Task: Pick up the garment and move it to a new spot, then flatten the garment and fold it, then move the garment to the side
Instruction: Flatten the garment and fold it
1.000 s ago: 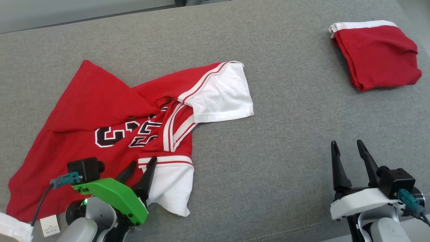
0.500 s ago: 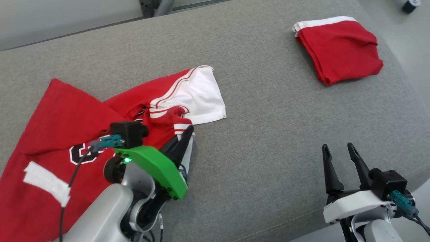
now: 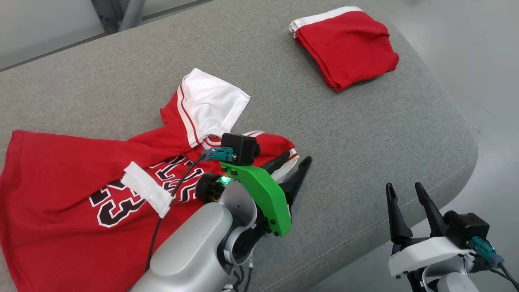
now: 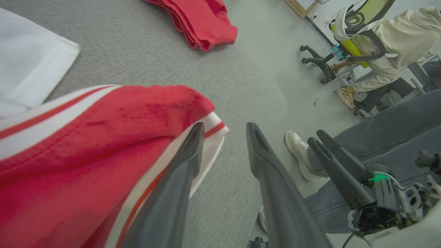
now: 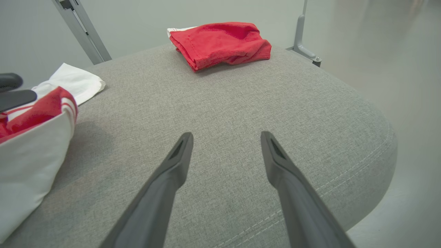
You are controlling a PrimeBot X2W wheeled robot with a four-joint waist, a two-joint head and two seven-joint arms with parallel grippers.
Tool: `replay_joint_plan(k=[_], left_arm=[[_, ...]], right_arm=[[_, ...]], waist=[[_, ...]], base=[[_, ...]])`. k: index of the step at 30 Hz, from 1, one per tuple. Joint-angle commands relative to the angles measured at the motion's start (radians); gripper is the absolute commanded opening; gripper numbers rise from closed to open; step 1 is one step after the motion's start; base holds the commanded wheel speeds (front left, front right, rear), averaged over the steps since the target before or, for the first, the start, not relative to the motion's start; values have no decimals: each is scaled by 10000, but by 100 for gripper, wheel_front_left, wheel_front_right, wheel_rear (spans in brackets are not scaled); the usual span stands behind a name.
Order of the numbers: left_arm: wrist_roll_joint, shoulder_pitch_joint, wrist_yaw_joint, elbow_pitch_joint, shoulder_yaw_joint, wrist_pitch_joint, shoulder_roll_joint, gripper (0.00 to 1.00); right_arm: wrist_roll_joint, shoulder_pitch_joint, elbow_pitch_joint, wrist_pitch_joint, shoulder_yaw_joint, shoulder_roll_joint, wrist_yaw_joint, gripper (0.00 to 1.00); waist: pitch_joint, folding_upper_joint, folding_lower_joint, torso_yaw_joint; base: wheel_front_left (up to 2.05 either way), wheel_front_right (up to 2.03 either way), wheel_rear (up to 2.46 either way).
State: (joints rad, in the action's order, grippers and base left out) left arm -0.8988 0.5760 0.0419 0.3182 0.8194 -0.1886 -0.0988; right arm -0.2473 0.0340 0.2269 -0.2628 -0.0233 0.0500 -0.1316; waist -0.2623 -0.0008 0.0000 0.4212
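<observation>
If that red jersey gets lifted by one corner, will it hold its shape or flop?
Likely floppy: the jersey lies bunched and folded over itself, so it should drape from the pinched point. Probably light, being thin cloth. It may drag on the cushion, whose weave looks rough.

Garment (image 3: 61, 170) left on cushion (image 3: 357, 134), folded cloth (image 3: 348, 44) beyond

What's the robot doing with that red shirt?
The robot is working on a red jersey that lies crumpled on a grey padded table. Its left gripper is at the jersey's sleeve, jaws apart with the striped white edge partly between them and one finger against it. The right gripper hangs open near the table's edge, holding nothing. A folded red garment lies at the far corner. The jersey isn't flattened or folded yet.
</observation>
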Motion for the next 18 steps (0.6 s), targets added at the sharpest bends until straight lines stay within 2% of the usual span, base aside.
replay_joint_plan(k=[1, 3, 5, 7, 11, 15, 18], left_arm=[[-368, -212, -127, 39, -88, 93, 45, 100], [-977, -387, -206, 28, -250, 238, 277, 100], [-1320, -391, -73, 88, -274, 338, 408, 100], [-1090, -194, 18, 227, -162, 639, 437, 100], [-864, -8, -67, 115, -162, 1457, 448, 100], [-229, -18, 29, -142, -199, 2238, 5, 100], [420, -399, 329, -520, -303, 3035, -621, 100]], right_arm=[[-76, -79, 23, -28, 36, 9, 19, 100], [-51, -42, 37, -28, 91, 9, 19, 100], [20, 77, 43, -28, 54, 8, 18, 100], [40, 186, 4, -28, 75, 17, 19, 100], [230, 205, -104, -28, 162, 12, 19, 100], [385, 199, -268, -28, 221, 15, 19, 100], [640, 140, -389, -28, 214, 9, 18, 100]], waist=[[-106, 8, 0, 70], [-109, 8, 0, -52], [-102, 8, 0, -165], [-97, 8, 0, -304], [-40, 8, 0, -743], [74, 8, 0, -1144], [260, 8, 0, -1660]], base=[[0, 0, 0], [0, 0, 0], [0, 0, 0], [0, 0, 0], [0, 0, 0], [0, 0, 0], [0, 0, 0]])
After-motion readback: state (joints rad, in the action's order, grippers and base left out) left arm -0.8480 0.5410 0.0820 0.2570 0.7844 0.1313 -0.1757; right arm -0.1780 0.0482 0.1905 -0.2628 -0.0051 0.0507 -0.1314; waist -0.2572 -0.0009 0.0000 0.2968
